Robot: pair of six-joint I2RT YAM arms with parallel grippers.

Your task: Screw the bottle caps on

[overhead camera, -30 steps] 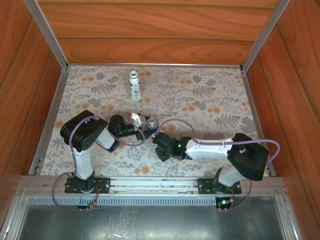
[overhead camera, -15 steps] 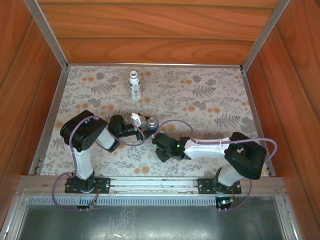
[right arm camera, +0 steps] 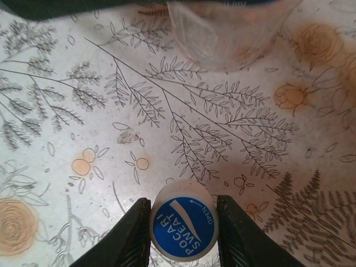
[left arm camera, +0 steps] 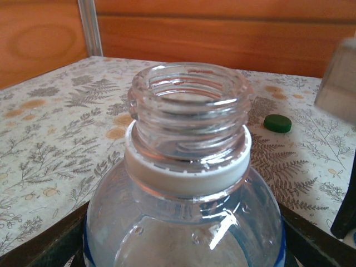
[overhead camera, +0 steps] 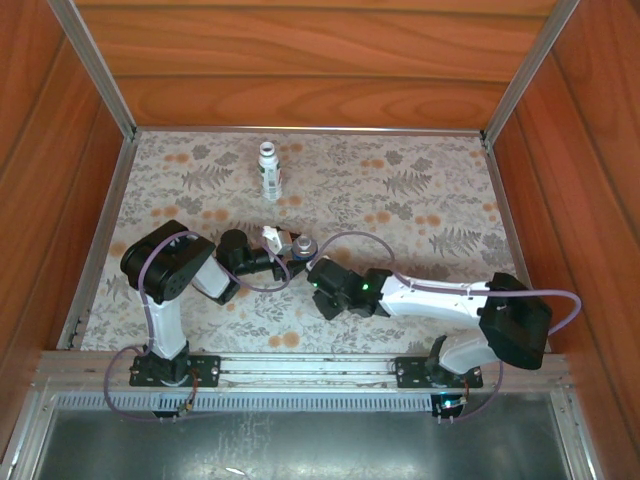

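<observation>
Right gripper [right arm camera: 182, 208] pinches the round blue plastic cap [right arm camera: 183, 229]; left gripper [left arm camera: 178, 247] clasps the clear plastic bottle [left arm camera: 186, 183]. Lift the cap level and centre it over the threaded neck [left arm camera: 189, 105] before turning.

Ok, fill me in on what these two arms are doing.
The left gripper holds the clear bottle upright, its threaded neck open with no cap on. The right gripper grips the blue cap between its fingers, low over the table beside that bottle's base. The green cap lies loose on the table, and the white bottle stands alone toward the far edge. Neither cap is screwed on yet.
</observation>
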